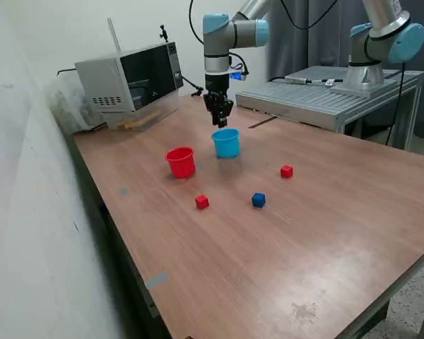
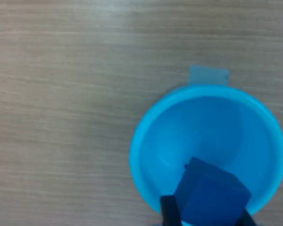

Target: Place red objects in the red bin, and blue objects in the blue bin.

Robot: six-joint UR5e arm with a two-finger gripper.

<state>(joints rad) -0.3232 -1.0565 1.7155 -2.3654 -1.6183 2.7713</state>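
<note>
My gripper (image 1: pixel 220 117) hangs just above the light blue cup (image 1: pixel 226 143), near the middle of the table toward the back. In the wrist view the gripper (image 2: pixel 207 219) is shut on a dark blue cube (image 2: pixel 210 195), held over the open mouth of the blue cup (image 2: pixel 207 127). The red cup (image 1: pixel 181 162) stands upright beside the blue cup, toward the exterior view's left. Another dark blue cube (image 1: pixel 258 200) lies on the table in front of the cups. One red cube (image 1: pixel 202 202) lies near the red cup, another red cube (image 1: pixel 287 171) toward the exterior view's right.
A microwave (image 1: pixel 131 81) stands at the back, on the exterior view's left. A grey metal platform (image 1: pixel 325 95) with a second arm (image 1: pixel 381 42) is at the back right. A piece of blue tape (image 2: pixel 208 75) lies by the blue cup. The wooden table (image 1: pixel 283 261) ends at the near edge.
</note>
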